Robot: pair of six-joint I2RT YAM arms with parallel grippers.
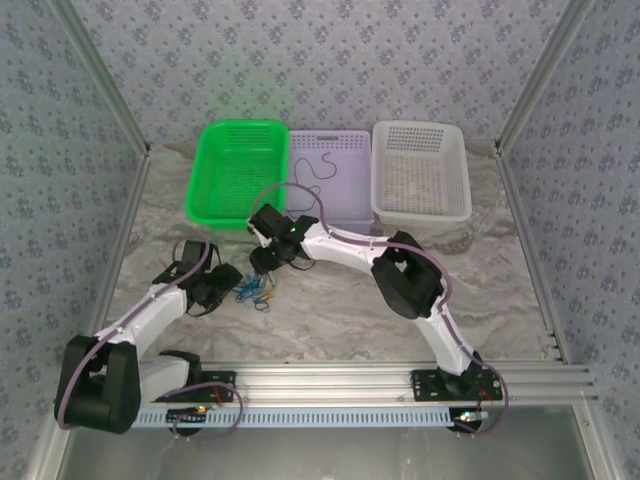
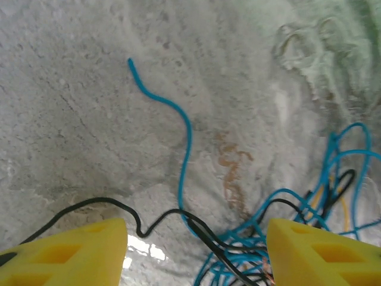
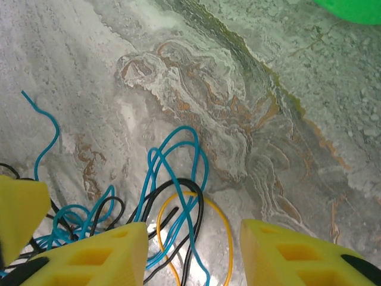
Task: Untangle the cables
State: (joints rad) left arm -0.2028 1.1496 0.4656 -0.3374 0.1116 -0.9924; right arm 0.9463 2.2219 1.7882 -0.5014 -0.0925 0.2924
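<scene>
The cables (image 1: 252, 292) lie in one tangle on the marble table between my two grippers. My left gripper (image 1: 222, 288) is at the tangle's left and my right gripper (image 1: 268, 264) just behind it. In the left wrist view the left gripper (image 2: 196, 256) is open, with a black cable (image 2: 107, 202) and a knot of blue cables (image 2: 238, 247) lying between its yellow fingers (image 2: 71, 253). One blue cable (image 2: 186, 143) trails away across the table. The right gripper (image 3: 193, 256) is open over a blue loop (image 3: 178, 134), a black loop (image 3: 199, 202) and a yellow loop (image 3: 223, 220).
Three baskets stand in a row at the back: green (image 1: 205, 175), purple (image 1: 352, 200) and white (image 1: 462, 190). A thin black cable (image 1: 318, 165) lies in the purple one. Another yellow finger (image 3: 21, 208) pokes in at the left of the right wrist view.
</scene>
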